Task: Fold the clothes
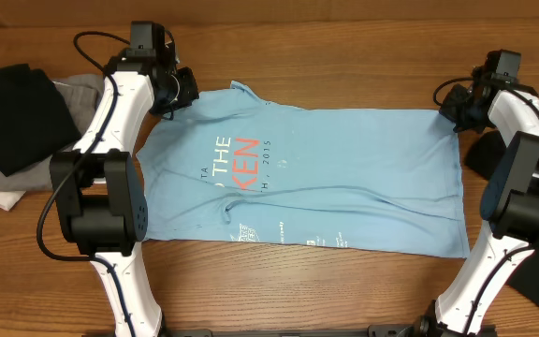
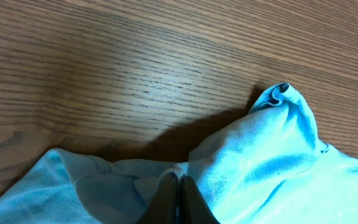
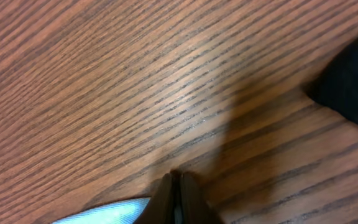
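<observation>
Overhead: left gripper (image 1: 169, 91) sits at the T-shirt's (image 1: 326, 178) far left corner and right gripper (image 1: 457, 105) at its far right corner. The shirt lies flat between them, print up. Judged: both far corners are being taken so that edge can be drawn over into a fold.

Left wrist: left gripper (image 2: 178, 186) pressed together, pinching bunched blue cloth.

Right wrist: right gripper (image 3: 176, 186) pressed together. The shirt's edge (image 3: 104, 214) touches one finger; cannot tell if it is caught.

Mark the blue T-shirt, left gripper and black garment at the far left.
blue T-shirt (image 1: 363, 178): overhead view, plain middle of its body.
left gripper (image 2: 178, 185): left wrist view, between its closed fingertips.
black garment (image 1: 17, 112): overhead view, middle of its top face.
</observation>
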### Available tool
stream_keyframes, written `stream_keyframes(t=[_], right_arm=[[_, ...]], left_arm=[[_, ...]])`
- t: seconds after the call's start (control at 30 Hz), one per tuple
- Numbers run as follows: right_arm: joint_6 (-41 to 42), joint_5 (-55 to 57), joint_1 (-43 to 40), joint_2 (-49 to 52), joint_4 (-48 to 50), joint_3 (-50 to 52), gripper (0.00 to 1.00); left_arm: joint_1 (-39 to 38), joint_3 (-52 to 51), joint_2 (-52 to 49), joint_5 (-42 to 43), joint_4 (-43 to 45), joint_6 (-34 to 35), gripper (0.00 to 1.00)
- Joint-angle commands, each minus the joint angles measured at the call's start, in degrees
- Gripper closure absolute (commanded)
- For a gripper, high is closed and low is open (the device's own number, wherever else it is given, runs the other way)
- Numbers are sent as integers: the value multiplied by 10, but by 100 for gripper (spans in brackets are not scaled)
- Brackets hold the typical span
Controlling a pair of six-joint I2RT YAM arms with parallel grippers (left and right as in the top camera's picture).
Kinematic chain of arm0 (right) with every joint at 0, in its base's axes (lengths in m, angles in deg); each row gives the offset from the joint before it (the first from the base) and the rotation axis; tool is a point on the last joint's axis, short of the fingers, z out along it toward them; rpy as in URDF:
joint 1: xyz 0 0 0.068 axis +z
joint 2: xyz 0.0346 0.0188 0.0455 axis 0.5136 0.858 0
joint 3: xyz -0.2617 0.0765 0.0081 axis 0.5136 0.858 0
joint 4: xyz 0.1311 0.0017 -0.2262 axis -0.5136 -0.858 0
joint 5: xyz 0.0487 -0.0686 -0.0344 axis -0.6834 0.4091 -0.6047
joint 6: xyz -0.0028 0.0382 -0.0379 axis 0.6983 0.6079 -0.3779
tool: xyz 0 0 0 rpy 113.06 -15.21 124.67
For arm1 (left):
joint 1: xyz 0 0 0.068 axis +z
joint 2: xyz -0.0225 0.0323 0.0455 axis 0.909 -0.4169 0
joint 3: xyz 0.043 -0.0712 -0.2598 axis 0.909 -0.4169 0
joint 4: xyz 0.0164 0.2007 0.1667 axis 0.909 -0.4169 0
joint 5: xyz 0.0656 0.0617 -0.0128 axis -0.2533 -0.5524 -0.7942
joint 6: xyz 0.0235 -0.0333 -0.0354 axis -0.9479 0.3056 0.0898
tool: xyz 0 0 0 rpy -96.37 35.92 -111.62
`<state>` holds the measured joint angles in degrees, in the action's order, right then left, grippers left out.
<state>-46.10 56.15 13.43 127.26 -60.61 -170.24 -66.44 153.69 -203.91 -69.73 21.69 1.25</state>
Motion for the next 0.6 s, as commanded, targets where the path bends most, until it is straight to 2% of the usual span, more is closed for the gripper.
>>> stream_keyframes(t=[0.0, 0.17, 0.3, 0.57], right_arm=[[26, 16, 4, 12, -21, -5, 96], [26, 16, 0, -9, -74, -43, 96], [26, 16, 0, -33, -151, -103, 96], [26, 16, -7, -52, -370, -220, 96]], left_arm=[[6, -1, 9, -3, 1, 6, 96], [21, -1, 41, 10, -2, 7, 96], [34, -1, 85, 35, -20, 7, 96], [38, -1, 147, 33, -146, 6, 96]])
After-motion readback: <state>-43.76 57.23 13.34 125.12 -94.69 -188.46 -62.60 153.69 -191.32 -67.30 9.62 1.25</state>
